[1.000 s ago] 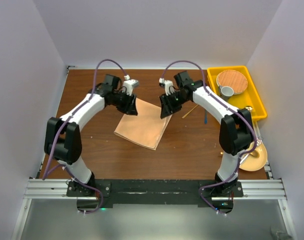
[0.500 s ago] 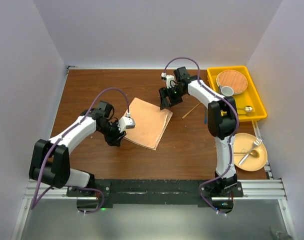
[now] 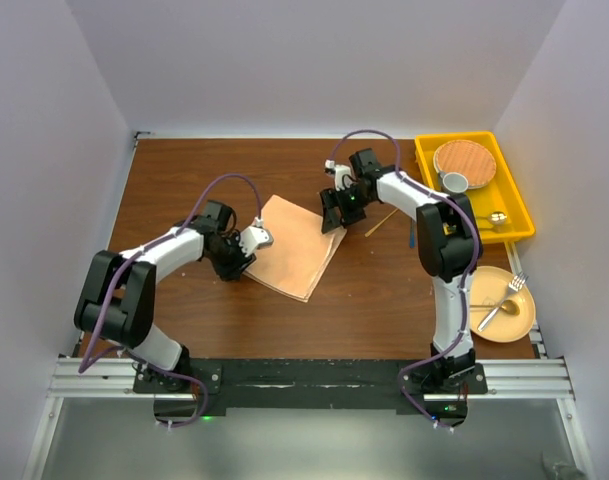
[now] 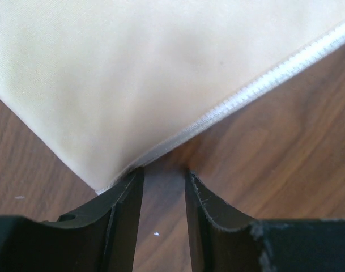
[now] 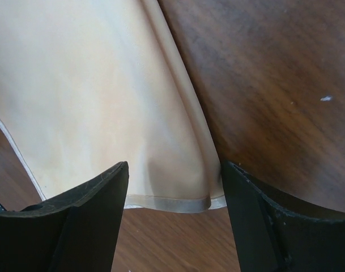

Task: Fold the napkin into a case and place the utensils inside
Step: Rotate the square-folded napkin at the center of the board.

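Satin napkin lies well apart from the yellow bin. With my left gripper barely parted at its bin-far corner and my right gripper spread at the bin-near one, I fear slick cloth slipping free.

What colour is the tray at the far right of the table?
The tray is yellow; the top external view shows it best.

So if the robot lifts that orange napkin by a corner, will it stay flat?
Probably not: the napkin ripples softly near its edge, so it would likely droop. Its smooth sheen suggests it could slip from the right pincer.
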`<state>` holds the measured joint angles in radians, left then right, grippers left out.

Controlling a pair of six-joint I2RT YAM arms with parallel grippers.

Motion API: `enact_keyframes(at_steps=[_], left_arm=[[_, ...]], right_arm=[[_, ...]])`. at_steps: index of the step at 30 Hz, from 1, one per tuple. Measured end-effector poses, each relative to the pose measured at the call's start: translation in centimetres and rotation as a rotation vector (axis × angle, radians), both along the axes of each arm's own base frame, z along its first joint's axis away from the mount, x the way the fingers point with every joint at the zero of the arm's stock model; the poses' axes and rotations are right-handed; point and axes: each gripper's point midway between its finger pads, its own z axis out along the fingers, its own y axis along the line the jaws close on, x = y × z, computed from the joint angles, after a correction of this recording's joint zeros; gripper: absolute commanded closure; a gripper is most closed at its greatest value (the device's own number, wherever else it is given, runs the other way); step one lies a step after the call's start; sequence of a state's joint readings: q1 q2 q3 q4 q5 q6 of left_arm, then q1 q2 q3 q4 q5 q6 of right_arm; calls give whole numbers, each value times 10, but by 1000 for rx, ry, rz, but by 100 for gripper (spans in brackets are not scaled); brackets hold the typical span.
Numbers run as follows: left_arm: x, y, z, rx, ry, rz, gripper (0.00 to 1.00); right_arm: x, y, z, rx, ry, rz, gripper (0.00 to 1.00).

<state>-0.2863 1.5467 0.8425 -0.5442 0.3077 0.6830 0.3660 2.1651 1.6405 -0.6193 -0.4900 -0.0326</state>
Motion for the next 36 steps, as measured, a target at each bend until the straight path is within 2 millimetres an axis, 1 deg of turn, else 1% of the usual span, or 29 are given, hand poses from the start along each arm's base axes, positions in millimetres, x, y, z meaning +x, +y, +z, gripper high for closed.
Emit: enact_keyframes(at_steps=[2,6,8,11,14,16,18,21,24,27,31,32,34,36], left_arm=[[8,1,-2,0,-7,26,59],[28,4,-1,-8,-30,78,60],[41,7,-1,-13,-41,107,60],[64,10,-1,-24,-62,147,59],[86,11,0,-33,-82,174,59],[99,12,1,-40,-96,190,58],[108,16,3,-45,-107,208,58],[113,26,6,-53,-111,239,58],[113,35,7,-76,-100,266,58],[110,38,13,-101,-89,289,58],[106,30,34,-160,-105,295,58],[104,26,41,-184,-106,290,58],[98,18,55,-237,-114,279,58],[90,9,69,-290,-118,259,58]], right_arm=[[-7,-1,1,11,2,-3,29],[-29,-4,0,28,42,-21,29],[-45,-6,0,40,71,-35,29],[-76,-7,0,49,129,-51,28],[-111,3,2,64,200,-50,25],[-125,9,5,73,229,-44,22],[-134,15,10,83,244,-36,22],[-135,14,24,103,234,-38,23],[-131,4,38,116,212,-55,28],[-127,-3,42,118,206,-72,33],[-126,-6,41,117,218,-87,41],[-126,-5,40,117,221,-90,43],[-125,-4,36,116,231,-98,50],[-124,-3,31,116,242,-108,55]])
